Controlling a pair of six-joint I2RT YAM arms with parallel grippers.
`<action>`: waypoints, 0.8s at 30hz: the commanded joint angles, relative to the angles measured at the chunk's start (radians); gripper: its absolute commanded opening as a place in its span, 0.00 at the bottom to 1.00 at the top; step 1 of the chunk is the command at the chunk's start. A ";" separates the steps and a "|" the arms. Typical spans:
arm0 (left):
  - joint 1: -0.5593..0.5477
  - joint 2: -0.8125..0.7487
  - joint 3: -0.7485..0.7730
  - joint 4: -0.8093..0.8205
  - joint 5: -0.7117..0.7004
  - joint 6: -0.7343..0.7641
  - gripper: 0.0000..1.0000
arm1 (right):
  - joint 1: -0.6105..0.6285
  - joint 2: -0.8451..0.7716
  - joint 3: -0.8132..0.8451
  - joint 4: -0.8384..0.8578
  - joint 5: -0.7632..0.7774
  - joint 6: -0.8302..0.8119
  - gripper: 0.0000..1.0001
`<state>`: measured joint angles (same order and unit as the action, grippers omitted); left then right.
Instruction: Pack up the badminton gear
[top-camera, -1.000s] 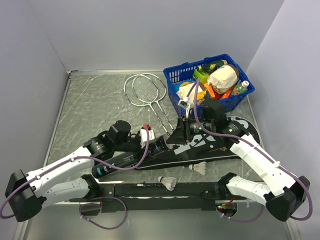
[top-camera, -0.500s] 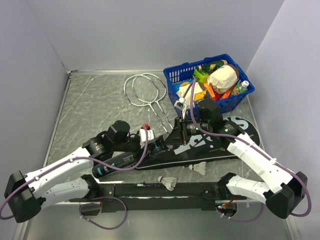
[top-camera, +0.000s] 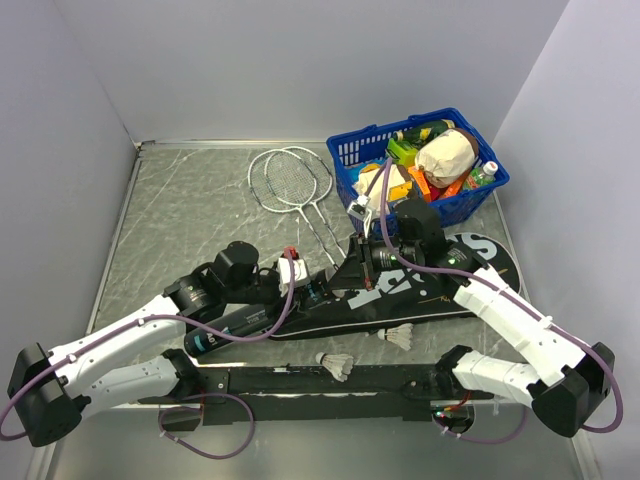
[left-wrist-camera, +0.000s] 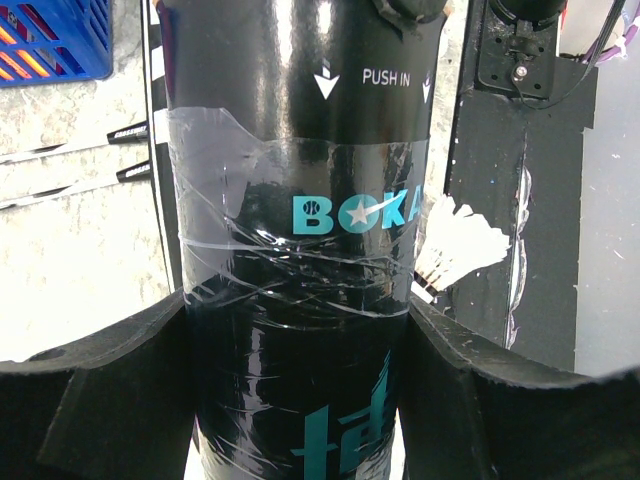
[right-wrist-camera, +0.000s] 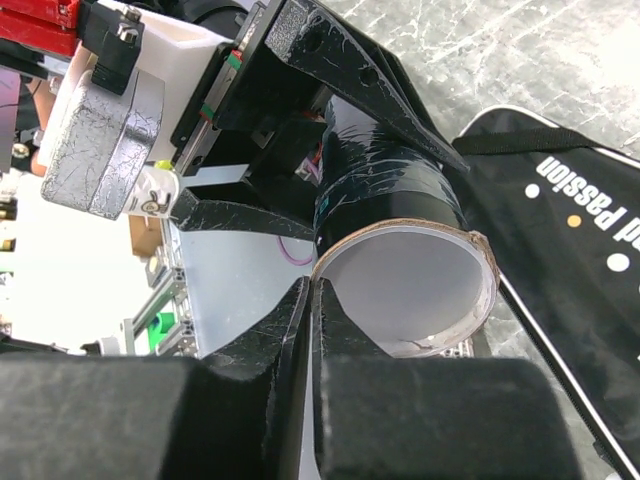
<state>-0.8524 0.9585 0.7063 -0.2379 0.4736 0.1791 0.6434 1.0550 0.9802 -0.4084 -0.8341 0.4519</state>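
Probably light, stiff and tape-slick, the long dark cylindrical tube (left-wrist-camera: 300, 230) sits mid-body in the left gripper's (left-wrist-camera: 300, 310) clamping jaws beside the black racket-shaped bag (right-wrist-camera: 570, 300). The right gripper's (right-wrist-camera: 312, 300) jaws are nearly together at its crushable open rim.

I am working in a robotics lab test cell, not a home. Plain pale panel walls (top-camera: 300, 70) box in a grey marble-patterned tabletop (top-camera: 190, 220). A white-and-black left arm (top-camera: 110, 345) and right arm (top-camera: 520, 325) sit on a black mounting rail (top-camera: 300, 380), trailing purple cables (top-camera: 235, 339). Silver aluminium framing (right-wrist-camera: 172, 275) stands beyond. A black racket-shaped fabric bag (top-camera: 420, 290) lies just beside a blue plastic basket of groceries (top-camera: 345, 148).
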 joint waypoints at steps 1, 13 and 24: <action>-0.007 -0.021 0.002 0.068 0.031 -0.006 0.02 | 0.010 -0.035 -0.012 0.065 -0.034 0.010 0.03; -0.007 -0.018 0.001 0.068 0.033 -0.007 0.01 | 0.001 -0.118 -0.052 0.036 -0.060 -0.058 0.00; -0.008 -0.017 -0.002 0.066 0.033 -0.006 0.01 | -0.111 -0.125 -0.066 0.049 -0.166 -0.091 0.00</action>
<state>-0.8703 0.9581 0.7059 -0.1867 0.5003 0.1791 0.5930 0.9627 0.9215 -0.3729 -0.9077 0.4023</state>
